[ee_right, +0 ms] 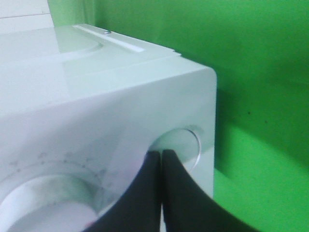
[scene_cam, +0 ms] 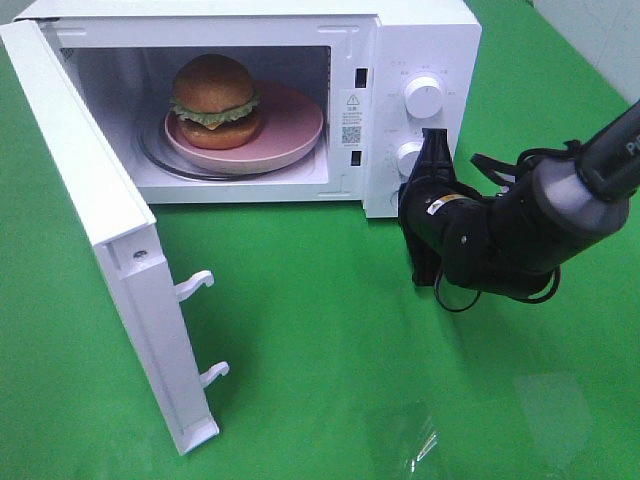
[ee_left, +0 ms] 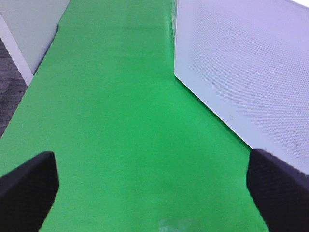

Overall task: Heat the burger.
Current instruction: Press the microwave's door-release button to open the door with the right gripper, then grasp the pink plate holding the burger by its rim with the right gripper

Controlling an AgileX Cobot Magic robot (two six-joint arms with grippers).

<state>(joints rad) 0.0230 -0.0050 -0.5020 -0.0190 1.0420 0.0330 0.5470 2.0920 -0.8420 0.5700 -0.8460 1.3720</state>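
From above, the burger (scene_cam: 215, 100) sits on a pink plate (scene_cam: 295, 140) inside the open microwave (scene_cam: 425, 40) at the table's (scene_cam: 300, 330) far edge. My right pincer (scene_cam: 433, 137) is outside it, nearer the right edge, just below the lower dial (scene_cam: 408, 157). My left wrist shows my left pincer (ee_left: 152, 193) spread wide over green table. My right wrist shows my tips clenched together at the flat round button below that dial.

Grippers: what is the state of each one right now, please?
Left gripper: open, holding nothing.
Right gripper: shut, holding nothing, near the microwave's lower knob.
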